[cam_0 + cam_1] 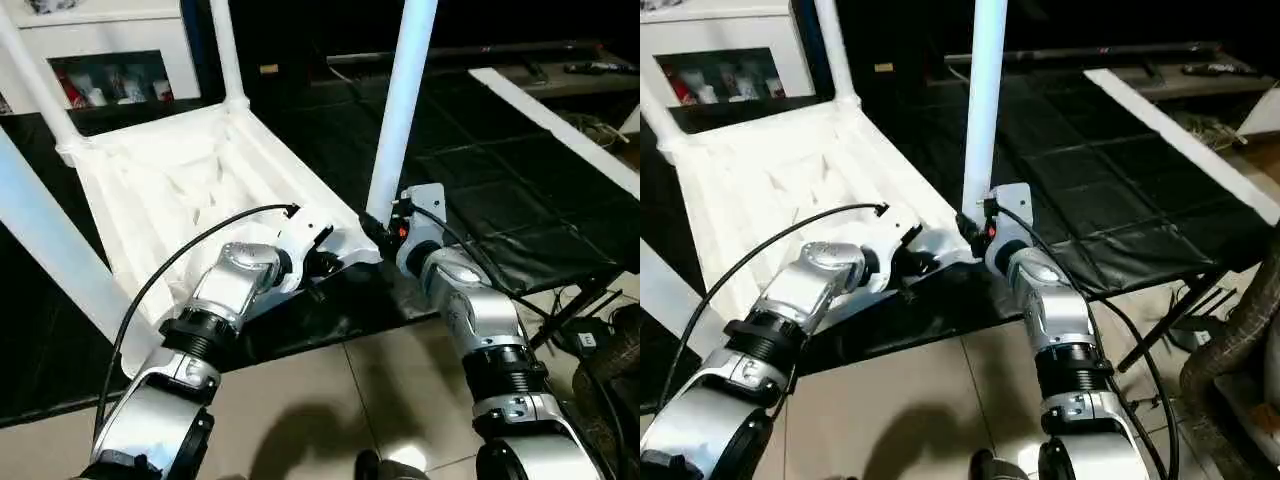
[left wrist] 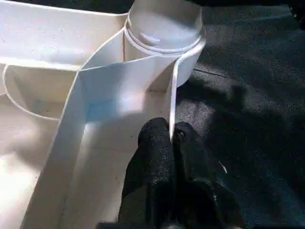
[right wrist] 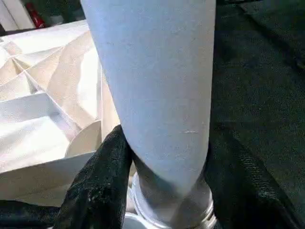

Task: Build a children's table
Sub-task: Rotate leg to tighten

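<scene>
right gripper (image 3: 162, 181) clamps the leg (image 1: 400, 110) by its socket; left gripper (image 2: 170, 143) pinches the tabletop rim (image 2: 174, 90).

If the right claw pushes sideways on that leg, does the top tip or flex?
Probably flexes little: the top has a ribbed underside, so likely stiff but light. The leg stands tall in a corner socket, so a sideways push has leverage and may rock the top. The left claw, pinched on the top's rim wall, should steady it.

One tabletop (image 1: 170, 190), four legs (image 1: 402, 110), two pincers (image 1: 322, 262).
</scene>
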`<state>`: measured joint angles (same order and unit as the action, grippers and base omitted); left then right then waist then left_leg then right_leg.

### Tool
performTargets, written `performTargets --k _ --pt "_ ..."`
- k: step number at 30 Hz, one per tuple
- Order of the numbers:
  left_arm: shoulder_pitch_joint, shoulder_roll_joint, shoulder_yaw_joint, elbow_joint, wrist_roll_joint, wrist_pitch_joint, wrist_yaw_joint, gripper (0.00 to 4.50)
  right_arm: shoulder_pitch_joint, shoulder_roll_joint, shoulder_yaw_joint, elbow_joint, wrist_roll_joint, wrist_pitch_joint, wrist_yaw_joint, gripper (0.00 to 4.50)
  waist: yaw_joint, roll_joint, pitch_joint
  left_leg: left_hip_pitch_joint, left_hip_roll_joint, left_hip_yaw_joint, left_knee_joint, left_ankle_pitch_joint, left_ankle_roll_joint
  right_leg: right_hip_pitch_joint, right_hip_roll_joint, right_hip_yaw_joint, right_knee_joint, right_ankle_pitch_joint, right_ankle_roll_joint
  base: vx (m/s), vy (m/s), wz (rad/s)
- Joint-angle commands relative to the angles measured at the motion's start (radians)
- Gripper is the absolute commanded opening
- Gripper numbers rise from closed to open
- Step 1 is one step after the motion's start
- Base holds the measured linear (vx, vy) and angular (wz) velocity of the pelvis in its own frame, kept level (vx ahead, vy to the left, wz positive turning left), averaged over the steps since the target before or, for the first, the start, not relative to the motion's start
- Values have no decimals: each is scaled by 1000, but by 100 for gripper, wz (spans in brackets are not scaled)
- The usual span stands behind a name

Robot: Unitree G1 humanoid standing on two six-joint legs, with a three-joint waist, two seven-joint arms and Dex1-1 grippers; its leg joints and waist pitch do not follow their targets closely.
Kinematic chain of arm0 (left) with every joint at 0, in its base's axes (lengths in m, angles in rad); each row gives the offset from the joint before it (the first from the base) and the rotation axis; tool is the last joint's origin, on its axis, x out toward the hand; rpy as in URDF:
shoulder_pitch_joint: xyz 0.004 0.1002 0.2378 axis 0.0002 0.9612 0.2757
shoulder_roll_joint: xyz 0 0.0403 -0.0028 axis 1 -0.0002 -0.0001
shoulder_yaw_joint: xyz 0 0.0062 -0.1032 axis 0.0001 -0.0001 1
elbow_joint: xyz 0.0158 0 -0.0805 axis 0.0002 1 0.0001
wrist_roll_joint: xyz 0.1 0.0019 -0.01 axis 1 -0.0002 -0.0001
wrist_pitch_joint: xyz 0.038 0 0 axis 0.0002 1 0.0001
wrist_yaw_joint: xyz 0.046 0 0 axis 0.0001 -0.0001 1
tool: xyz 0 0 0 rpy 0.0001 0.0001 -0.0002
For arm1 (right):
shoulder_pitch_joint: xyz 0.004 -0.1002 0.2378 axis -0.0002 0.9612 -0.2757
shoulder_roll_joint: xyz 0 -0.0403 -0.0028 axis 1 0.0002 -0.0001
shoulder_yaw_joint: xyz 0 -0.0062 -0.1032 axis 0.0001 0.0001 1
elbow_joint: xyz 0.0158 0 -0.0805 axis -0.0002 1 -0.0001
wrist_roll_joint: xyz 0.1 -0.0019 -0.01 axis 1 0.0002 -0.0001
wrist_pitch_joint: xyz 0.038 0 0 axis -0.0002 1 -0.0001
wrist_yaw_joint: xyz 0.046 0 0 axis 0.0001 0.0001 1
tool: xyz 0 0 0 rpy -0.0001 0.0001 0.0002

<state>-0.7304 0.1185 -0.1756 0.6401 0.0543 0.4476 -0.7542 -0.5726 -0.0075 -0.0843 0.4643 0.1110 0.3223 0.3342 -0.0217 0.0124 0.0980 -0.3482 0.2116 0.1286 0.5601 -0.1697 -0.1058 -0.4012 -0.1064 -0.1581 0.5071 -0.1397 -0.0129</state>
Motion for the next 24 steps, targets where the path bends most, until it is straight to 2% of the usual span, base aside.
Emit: performTargets --k 1,4,5,7,8,9,10,11,12,13,14,15,16,17,18,20,21,24 --pt "-19 -22 -29 -38 -18 -64 -32 0 31 54 57 12 34 17 86 251 6 -8 -56 3 -6 11 -67 -434 63 50 -42 26 -76 -558 -70 0 0 0" --pt "-6 13 -52 -44 -9 -100 -83 0 65 16 74 -28 43 -4 145 274 12 -11 -61 -7 -2 13 -72 -383 78 54 -44 39 -61 -497 -104 0 0 0" --pt "-3 30 -64 -43 -4 -117 -109 0 81 -3 86 -45 41 -16 168 299 15 -12 -62 -9 0 14 -72 -365 82 56 -44 44 -55 -472 -115 0 0 0" --pt "0 51 -78 -41 5 -130 -139 0 105 -34 104 -67 31 -41 199 308 21 -12 -64 -9 2 19 -72 -332 86 53 -43 53 -46 -425 -138 0 0 0" --pt "2 87 -102 -33 19 -179 -195 0 143 -77 111 -110 49 -40 269 319 30 -13 -66 -9 0 25 -68 -307 94 52 -41 60 -39 -403 -154 0 0 0" --pt "2 97 -108 -30 23 -194 -211 0 153 -90 111 -124 54 -37 286 319 34 -15 -66 -6 0 30 -67 -300 101 50 -41 63 -41 -405 -152 0 0 0" --pt "1 130 -130 -23 33 -256 -272 0 189 -137 110 -172 73 -27 346 337 46 -16 -69 1 2 34 -65 -288 108 46 -42 67 -39 -412 -156 0 0 0" --pt "1 136 -134 -22 35 -268 -283 0 194 -145 110 -180 76 -26 355 349 50 -17 -71 1 1 37 -63 -281 112 44 -41 71 -38 -408 -157 0 0 0" --pt "1 143 -139 -21 36 -285 -298 0 203 -156 110 -192 80 -24 369 356 60 -18 -75 1 4 39 -61 -251 113 41 -40 78 -27 -372 -175 52 -47 14" --pt "0 161 -154 -14 41 -320 -331 0 231 -188 105 -233 104 -20 422 359 63 -17 -79 -1 5 40 -59 -233 115 43 -38 81 -20 -345 -183 52 -43 15" --pt "-2 176 -169 -2 47 -362 -361 0 263 -224 104 -278 128 -12 483 368 76 -20 -79 0 6 46 -55 -213 129 39 -31 89 -10 -290 -196 52 -43 15" --pt "-8 187 -181 13 57 -390 -376 0 296 -261 105 -322 149 -7 542 382 80 -18 -79 0 6 48 -55 -209 132 38 -31 91 -7 -280 -205 50 -29 14" --pt "-13 197 -193 26 68 -428 -387 0 322 -291 107 -354 163 -6 583 393 86 -11 -83 -1 7 48 -54 -197 137 42 -33 92 -4 -262 -211 0 0 0" --pt "-20 202 -204 44 77 -470 -397 0 352 -327 107 -392 181 1 623 400 94 -12 -86 -2 12 49 -52 -176 142 42 -31 93 5 -218 -224 0 0 0" --pt "-22 203 -205 48 78 -478 -399 0 359 -335 106 -401 187 4 632 405 97 -8 -87 -6 12 50 -51 -164 143 47 -29 92 9 -185 -231 0 0 0" --pt "-41 196 -209 89 69 -560 -435 0 420 -405 92 -482 240 44 692 425 105 -12 -89 -10 11 52 -50 -158 138 53 -29 92 14 -173 -231 0 0 0" --pt "-50 194 -210 106 70 -584 -436 0 436 -421 87 -506 251 56 703 437 112 -10 -89 -8 10 54 -49 -171 134 53 -29 92 8 -194 -223 0 0 0" --pt "-65 191 -207 134 74 -607 -431 0 464 -442 83 -550 274 84 720 448 115 -12 -87 -7 11 55 -51 -206 110 50 -31 93 3 -257 -207 0 0 0"
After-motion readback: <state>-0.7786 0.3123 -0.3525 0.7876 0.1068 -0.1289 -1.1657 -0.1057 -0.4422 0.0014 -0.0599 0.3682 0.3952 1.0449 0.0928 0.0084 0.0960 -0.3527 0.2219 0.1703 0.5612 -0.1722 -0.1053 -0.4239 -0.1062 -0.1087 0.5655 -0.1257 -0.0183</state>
